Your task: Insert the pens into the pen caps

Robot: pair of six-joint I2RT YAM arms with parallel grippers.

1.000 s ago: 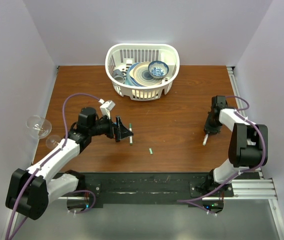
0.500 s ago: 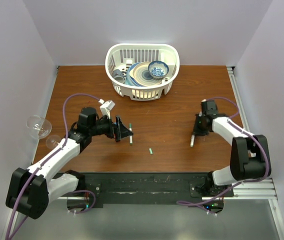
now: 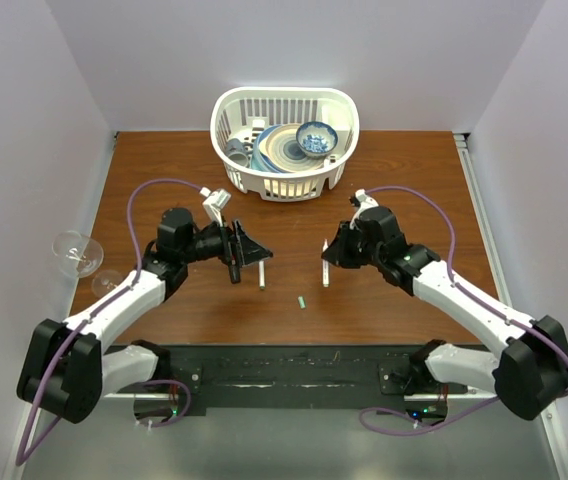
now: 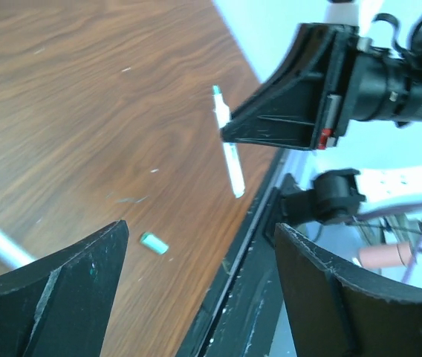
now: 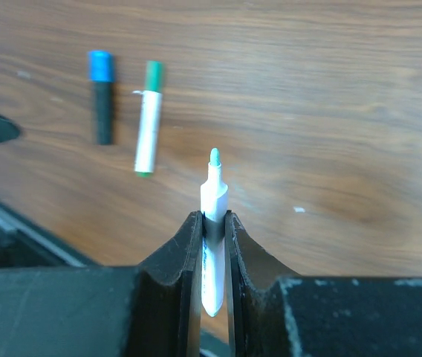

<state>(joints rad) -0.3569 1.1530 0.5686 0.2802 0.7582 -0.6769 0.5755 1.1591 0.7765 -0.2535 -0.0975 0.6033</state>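
Note:
My right gripper [image 3: 332, 256] is shut on a white pen [image 3: 326, 272] and holds it above the table's middle, its bare green tip pointing away in the right wrist view [image 5: 213, 195]. A second white pen [image 3: 261, 274] lies on the table, with a green cap on its far end [image 5: 152, 76]. A loose green cap [image 3: 303, 301] lies nearer the front edge; it also shows in the left wrist view [image 4: 154, 243]. My left gripper [image 3: 249, 253] is open and empty, just left of the lying pen. It faces the right gripper [image 4: 300, 97].
A white basket [image 3: 336, 176] with plates and a bowl stands at the back centre. A clear wine glass [image 3: 76, 250] lies at the left edge. A dark stick with a blue end [image 5: 101, 97] lies beside the lying pen. A black rail [image 3: 294, 365] runs along the front.
My right arm has swung from the right side to the middle of the table, carrying the pen. My left gripper has shifted slightly back and turned toward it.

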